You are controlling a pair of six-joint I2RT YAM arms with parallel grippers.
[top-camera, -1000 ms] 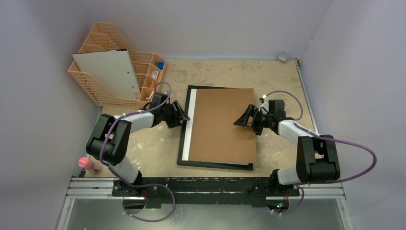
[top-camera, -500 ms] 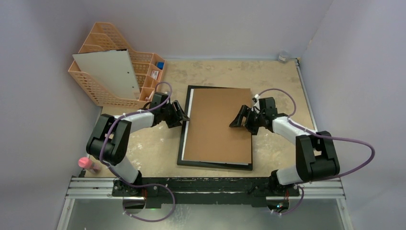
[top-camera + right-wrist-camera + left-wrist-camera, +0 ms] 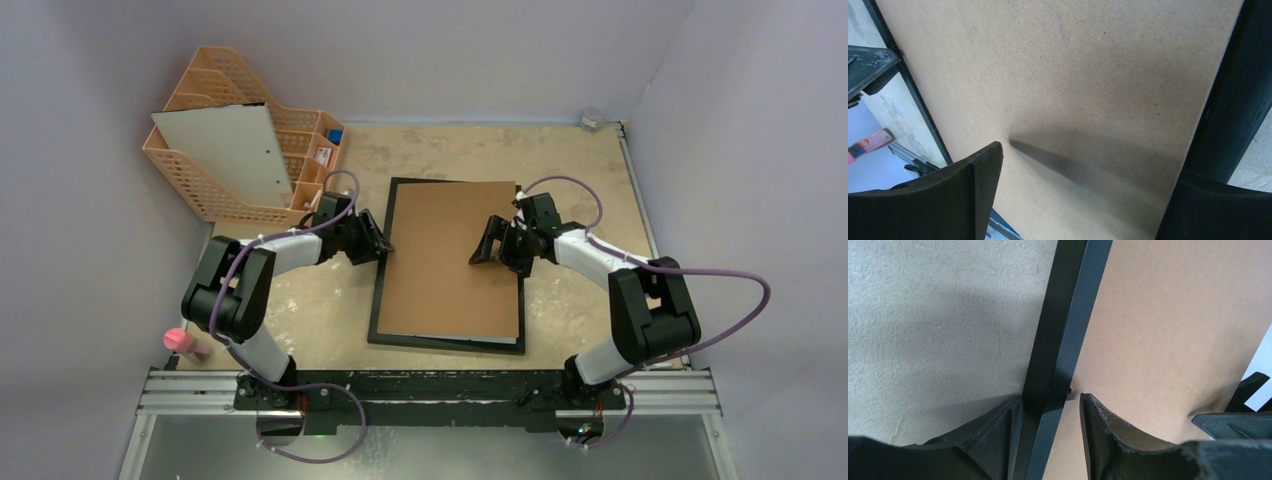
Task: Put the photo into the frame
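The frame [image 3: 377, 322] lies flat mid-table, thin black border showing. The brown backing board [image 3: 450, 285] lies on it and covers nearly all of it. The photo is not in view. My left gripper [image 3: 376, 241] straddles the frame's left border [image 3: 1060, 335], jaws slightly apart: one finger [image 3: 993, 440] outside on the table, the other [image 3: 1105, 435] on the board [image 3: 1168, 330]. My right gripper [image 3: 494, 247] is wide open over the board's right part [image 3: 1073, 75], one finger [image 3: 968, 195] over the board, the other [image 3: 1213, 210] at the frame's right border [image 3: 1235, 105].
An orange basket organiser [image 3: 200, 190] holding a white board [image 3: 225, 155] stands at the back left. A pink object [image 3: 181, 342] lies at the near left edge. A small grey object [image 3: 593, 117] sits in the far right corner. Walls enclose the table.
My right gripper has moved left and the brown board has slid left with it, covering the white strip along the frame's left side. My left gripper has stayed put.
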